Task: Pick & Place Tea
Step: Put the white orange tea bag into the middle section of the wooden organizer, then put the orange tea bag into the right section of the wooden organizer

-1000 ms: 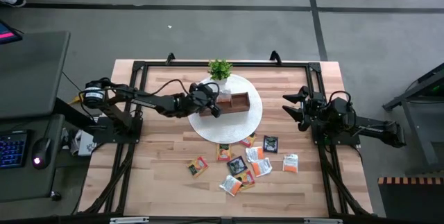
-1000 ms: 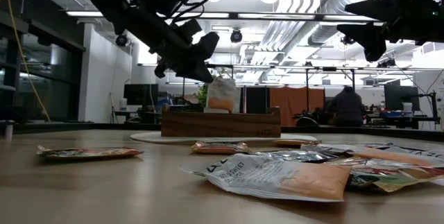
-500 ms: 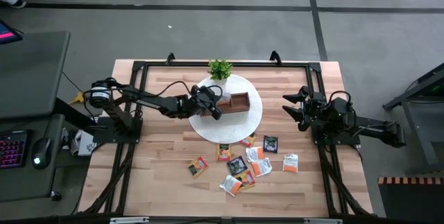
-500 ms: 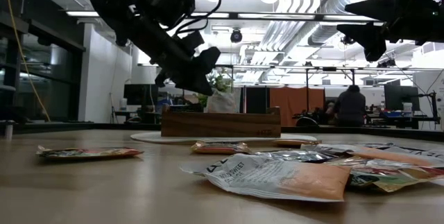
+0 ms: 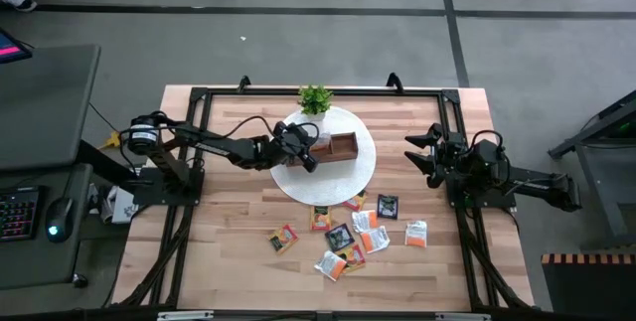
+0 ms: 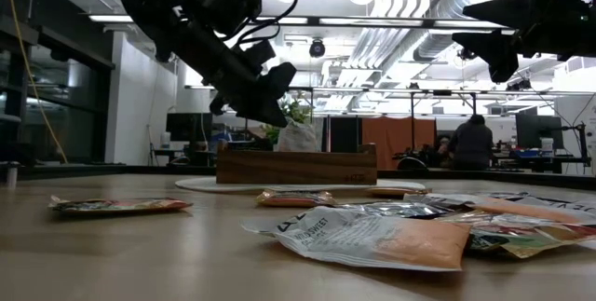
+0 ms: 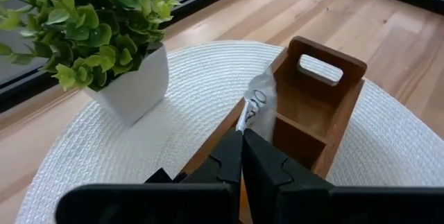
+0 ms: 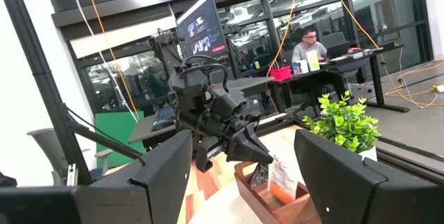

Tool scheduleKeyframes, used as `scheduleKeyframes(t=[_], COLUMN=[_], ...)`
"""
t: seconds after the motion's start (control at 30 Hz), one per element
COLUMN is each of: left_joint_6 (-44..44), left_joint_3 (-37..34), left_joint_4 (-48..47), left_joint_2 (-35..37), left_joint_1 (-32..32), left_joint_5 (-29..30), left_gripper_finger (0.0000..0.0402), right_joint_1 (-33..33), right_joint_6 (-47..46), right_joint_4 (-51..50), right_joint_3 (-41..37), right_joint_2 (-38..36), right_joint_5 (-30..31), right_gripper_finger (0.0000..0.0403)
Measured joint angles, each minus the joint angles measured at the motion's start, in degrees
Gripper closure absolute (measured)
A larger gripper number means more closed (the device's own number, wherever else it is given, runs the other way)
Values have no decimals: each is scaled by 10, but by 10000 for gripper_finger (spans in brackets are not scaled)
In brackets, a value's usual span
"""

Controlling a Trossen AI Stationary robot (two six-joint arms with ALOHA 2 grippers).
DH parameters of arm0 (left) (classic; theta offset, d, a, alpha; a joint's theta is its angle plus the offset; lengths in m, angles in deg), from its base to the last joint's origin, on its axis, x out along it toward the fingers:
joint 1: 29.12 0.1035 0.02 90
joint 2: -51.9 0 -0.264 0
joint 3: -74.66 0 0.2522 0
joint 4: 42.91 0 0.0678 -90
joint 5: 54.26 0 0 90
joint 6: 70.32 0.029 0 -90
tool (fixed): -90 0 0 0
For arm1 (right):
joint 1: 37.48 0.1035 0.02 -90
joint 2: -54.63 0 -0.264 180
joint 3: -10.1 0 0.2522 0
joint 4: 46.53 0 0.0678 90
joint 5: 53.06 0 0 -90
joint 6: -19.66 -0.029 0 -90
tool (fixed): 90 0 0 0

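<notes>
Change since earlier frame: left arm has dropped from above the tray, lowering its sachet from clear of the rim down into it; right arm unmoved.
Left gripper [image 5: 310,152]: over the near-end compartment of the wooden tray [image 5: 342,146], at about ten o'clock from table centre. Jaws pinched almost fully together on the top edge of one white sachet [image 7: 255,106], which hangs upright with its lower part inside the tray, against the left wall.
Tray and mat: tray sits on the round white mat [image 5: 363,175]; potted plant [image 5: 315,98] stands just beside it at twelve o'clock.
Loose tea [image 5: 352,234]: the remaining sachets, dark, orange and white, lie scattered and partly overlapping on the bare wood at about six o'clock, well apart from the tray; one orange sachet [image 5: 283,239] lies alone towards seven o'clock.
Right gripper [image 5: 422,152]: parked at three o'clock, raised off the table, jaws spread wide and empty.
Step in hand, judged: releasing the sachet into its compartment.
Advice: part the jaws only once the sachet's lower edge is well below the rim, then withdraw straight up; a sideways exit could drag the sachet out or nudge the tray on the mat.
Risk: sachet leans on the wall and may tip over the rim.
</notes>
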Motion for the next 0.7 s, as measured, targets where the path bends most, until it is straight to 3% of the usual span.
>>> scheduleKeyframes(t=[0.4, 0.7], left_joint_6=[12, 17], left_joint_3=[0, 0], left_joint_4=[0, 0], left_joint_2=[0, 0], left_joint_1=[0, 0], left_joint_5=[11, 40], left_gripper_finger=[281, 249], right_joint_1=[0, 0], right_joint_6=[0, 0], right_joint_4=[0, 0], right_joint_3=[0, 0], right_joint_2=[0, 0], right_joint_5=[0, 0], right_gripper_finger=[153, 153])
